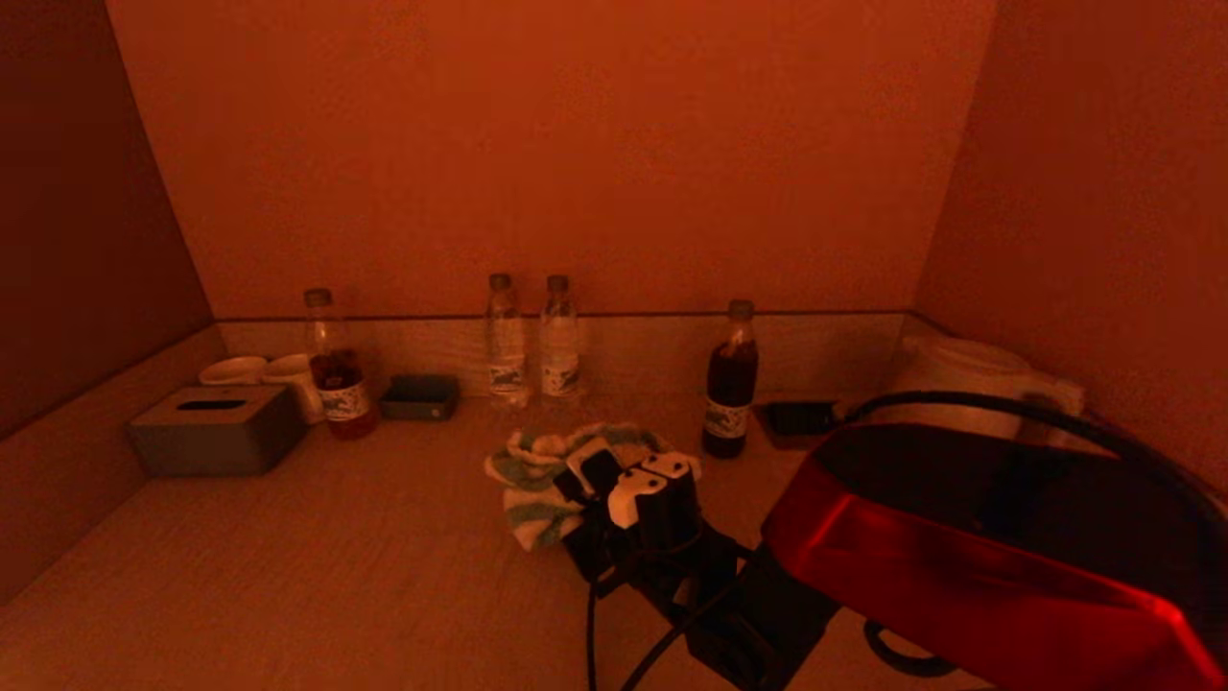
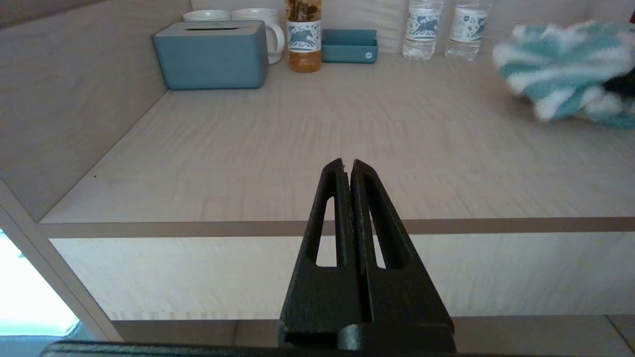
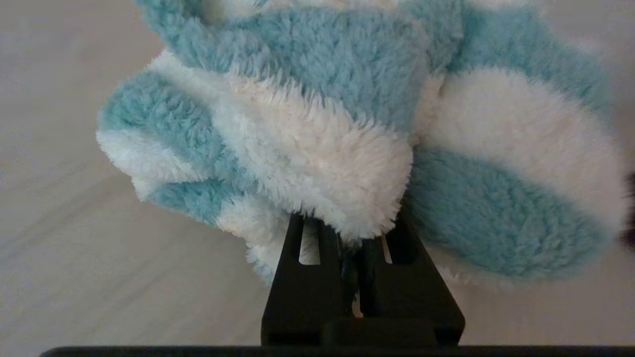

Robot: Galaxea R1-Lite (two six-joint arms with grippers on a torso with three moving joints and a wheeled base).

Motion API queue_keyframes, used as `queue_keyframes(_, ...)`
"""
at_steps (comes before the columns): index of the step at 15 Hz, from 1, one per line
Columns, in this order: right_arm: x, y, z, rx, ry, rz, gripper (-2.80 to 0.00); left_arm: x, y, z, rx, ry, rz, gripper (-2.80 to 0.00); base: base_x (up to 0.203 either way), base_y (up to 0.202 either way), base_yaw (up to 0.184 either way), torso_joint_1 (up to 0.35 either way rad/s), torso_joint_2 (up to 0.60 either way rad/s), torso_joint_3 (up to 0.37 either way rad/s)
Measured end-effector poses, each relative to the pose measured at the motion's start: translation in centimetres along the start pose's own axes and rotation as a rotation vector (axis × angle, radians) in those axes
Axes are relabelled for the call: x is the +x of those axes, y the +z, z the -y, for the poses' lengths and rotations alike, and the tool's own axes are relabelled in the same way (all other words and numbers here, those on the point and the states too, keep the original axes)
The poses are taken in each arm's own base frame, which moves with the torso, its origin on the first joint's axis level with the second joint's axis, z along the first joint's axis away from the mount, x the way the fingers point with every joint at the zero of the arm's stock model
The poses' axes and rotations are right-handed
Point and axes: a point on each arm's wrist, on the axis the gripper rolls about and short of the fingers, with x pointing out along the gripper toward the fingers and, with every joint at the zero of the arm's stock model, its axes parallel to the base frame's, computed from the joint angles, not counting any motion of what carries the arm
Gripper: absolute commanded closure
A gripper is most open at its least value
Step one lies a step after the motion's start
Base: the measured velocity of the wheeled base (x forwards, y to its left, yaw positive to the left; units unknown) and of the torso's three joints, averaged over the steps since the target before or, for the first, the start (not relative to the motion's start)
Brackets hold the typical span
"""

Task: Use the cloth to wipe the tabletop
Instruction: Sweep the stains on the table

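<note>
The tabletop is pale wood-grain laminate set in an alcove, with a low upstand along its back and sides and plain walls rising above.

Nearest the robot, at about 5 o'clock in the head view, the right arm's red-and-black shell fills the corner. It reaches toward the centre, where the right gripper pinches the cloth, a fluffy teal-and-white striped towel bunched on the tabletop just past the middle. The right wrist view gives what the head view cannot: the fingers are pressed close together with a fold of pile caught between them, the cloth mounded over their tips.

The left gripper appears only in its own wrist view, pressed together and holding nothing, hanging in front of the table's front edge with the cloth well off to one side.

Farther back, at 10 o'clock, stand a tissue box, two white mugs and a bottle of amber drink beside a small blue tray. Two water bottles stand at 12 o'clock against the upstand. At 1 o'clock a dark drink bottle stands near the cloth, with a black tray behind it and a white kettle at 2 o'clock, partly hidden by the arm.
</note>
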Motion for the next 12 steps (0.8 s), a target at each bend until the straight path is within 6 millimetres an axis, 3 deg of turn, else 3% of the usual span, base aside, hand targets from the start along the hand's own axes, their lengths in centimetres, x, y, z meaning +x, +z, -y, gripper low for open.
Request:
queue_keyframes(6,0.8,-1.2,-1.4,-0.011,0.010,-0.033,0.00,0.0,0.0,0.0,0.000,0.000,0.000,0.00,0.000,0.000,0.000,0.000,0.00,0.000)
queue_keyframes(12,0.9,-1.5,-0.8,0.005,-0.001,-0.059,0.00,0.0,0.0,0.0,0.000,0.000,0.000,0.00,0.000,0.000,0.000,0.000,0.00,0.000)
